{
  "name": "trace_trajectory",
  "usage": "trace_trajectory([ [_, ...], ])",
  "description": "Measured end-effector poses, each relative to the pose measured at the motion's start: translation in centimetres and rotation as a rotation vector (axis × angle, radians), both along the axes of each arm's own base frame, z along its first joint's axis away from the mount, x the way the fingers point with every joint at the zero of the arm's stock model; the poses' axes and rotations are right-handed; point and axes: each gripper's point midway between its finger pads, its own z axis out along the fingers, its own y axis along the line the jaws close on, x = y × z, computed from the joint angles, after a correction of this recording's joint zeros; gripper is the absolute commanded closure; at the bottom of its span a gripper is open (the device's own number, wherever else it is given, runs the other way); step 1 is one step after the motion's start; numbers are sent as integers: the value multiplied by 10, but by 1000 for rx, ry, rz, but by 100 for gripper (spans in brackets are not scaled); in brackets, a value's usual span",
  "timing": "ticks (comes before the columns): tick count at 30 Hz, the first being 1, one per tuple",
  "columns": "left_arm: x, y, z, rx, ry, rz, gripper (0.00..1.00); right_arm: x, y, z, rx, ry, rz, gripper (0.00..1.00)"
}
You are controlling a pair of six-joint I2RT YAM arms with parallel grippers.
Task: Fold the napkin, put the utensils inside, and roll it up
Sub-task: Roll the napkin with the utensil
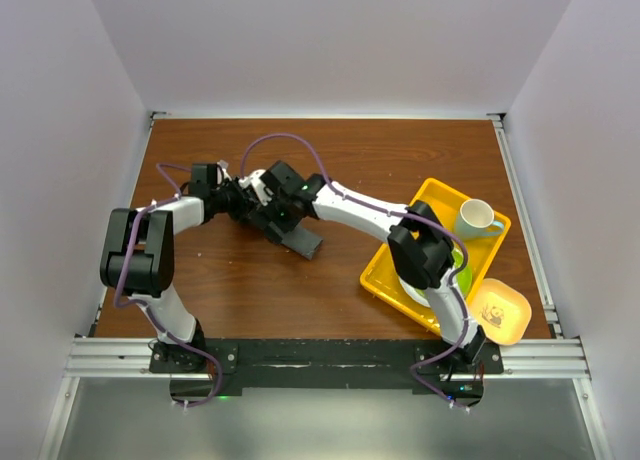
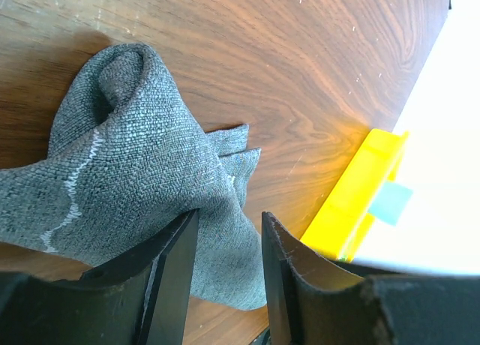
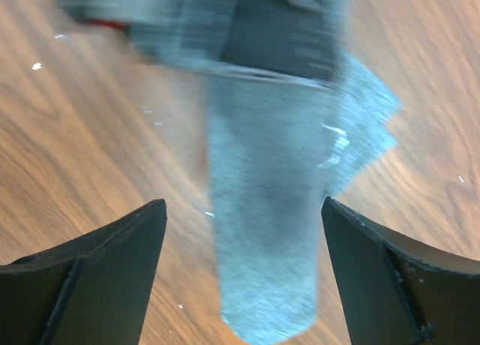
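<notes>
Napkin (image 1: 300,242): dark grey cloth, bunched into a long loose roll, left of centre on the brown table (image 1: 380,160). One end lies on the wood. The other end runs up to where the two arms meet.

Left wrist view: napkin (image 2: 127,157) shows a rounded fold at its far end and a pale stitched line running along the cloth. Fabric fills the gap between the fingers (image 2: 172,277) of the left gripper (image 2: 230,225); its jaws are closed on the cloth, part-way in.

Right wrist view: napkin (image 3: 270,232) runs lengthwise down the middle of the frame, resting on the wood. Right gripper (image 3: 244,210) has its jaws spread wide, one finger on each side of the roll and both clear of it, gripping nothing. Top of this view is blurred; the left gripper (image 3: 277,30) sits there over the far end of the cloth. Small bright glints on the fabric to the right; cannot tell what they are.

Top view: left gripper (image 1: 245,198) and right gripper (image 1: 272,220) are close together, above the upper end of the roll.

Right side of the table: yellow tray (image 1: 385,270) set at an angle, with a pale mug (image 1: 478,218) in its far corner and a green plate (image 1: 462,278) partly hidden under the right arm. Small yellow bowl (image 1: 500,310) just beside the tray's near corner. The tray's edge (image 2: 352,202) also shows in the left wrist view, well apart from the napkin.
</notes>
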Motion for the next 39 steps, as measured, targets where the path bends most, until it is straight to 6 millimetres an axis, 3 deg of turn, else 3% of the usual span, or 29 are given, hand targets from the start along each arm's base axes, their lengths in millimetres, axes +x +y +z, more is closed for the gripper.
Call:
trace_trajectory([
  [4, 1, -1, 1, -6, 4, -3, 56, -12, 11, -2, -51, -71, 52, 11],
  [9, 1, -2, 1, -15, 12, -1, 56, -6, 10, -3, -112, -163, 63, 11],
  [16, 1, -2, 0, -20, 18, 2, 56, 0, 8, -33, -177, -178, 67, 12],
  [19, 0, -3, -3, -27, 34, 5, 56, 2, 9, -36, -177, -184, 63, 14],
  [22, 1, -3, -3, -30, 34, 4, 56, 5, 9, -36, -177, -194, 56, 19],
  [24, 1, -3, -2, -30, 34, 3, 56, 7, 9, -36, -178, -203, 48, 35],
  [26, 2, -3, 0, -27, 39, 2, 54, 9, 10, -36, -176, -212, 35, 43],
  [33, 11, 8, 8, 49, 37, -2, 51, 18, 22, -33, -110, -228, -5, 54],
  [39, 17, 32, 12, 109, 29, 33, 48, 22, 33, -30, -9, -173, -18, 63],
])
